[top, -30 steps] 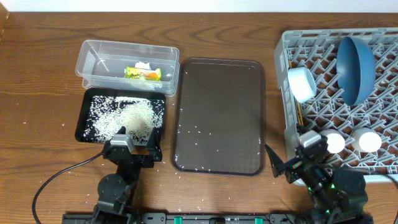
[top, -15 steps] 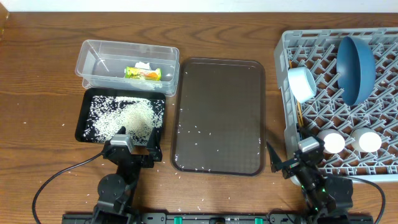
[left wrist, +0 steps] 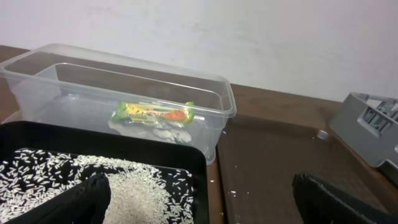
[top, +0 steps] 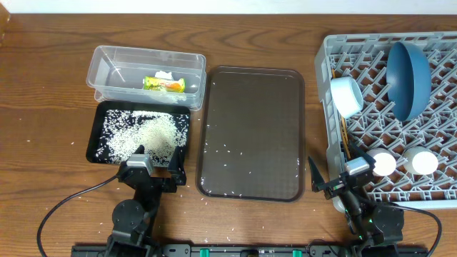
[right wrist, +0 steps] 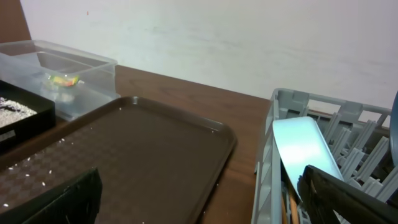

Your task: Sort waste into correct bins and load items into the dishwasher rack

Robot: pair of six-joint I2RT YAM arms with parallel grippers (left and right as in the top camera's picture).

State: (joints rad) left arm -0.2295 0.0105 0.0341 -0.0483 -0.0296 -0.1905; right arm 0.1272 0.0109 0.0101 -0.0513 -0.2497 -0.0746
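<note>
Little seemingly left: found wrapper [top: 164, 84] and tissue [top: 164, 75] in tub [top: 100, 53], rice [top: 146, 135] in black tray [top: 96, 155], plate [top: 408, 70], bowl [top: 346, 95], cups [top: 421, 161] in rack [top: 357, 44], left gripper [top: 158, 163] and right gripper [top: 334, 169] spread wide, empty; next calls for pinching stray grains [top: 228, 150] off brown tray [top: 250, 107].

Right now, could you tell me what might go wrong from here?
The open left gripper sits at the black tray's near edge; a swing might spill its rice. The open right gripper hangs by the rack's corner and could bump it. Stray grains on the brown tray may get missed.
</note>
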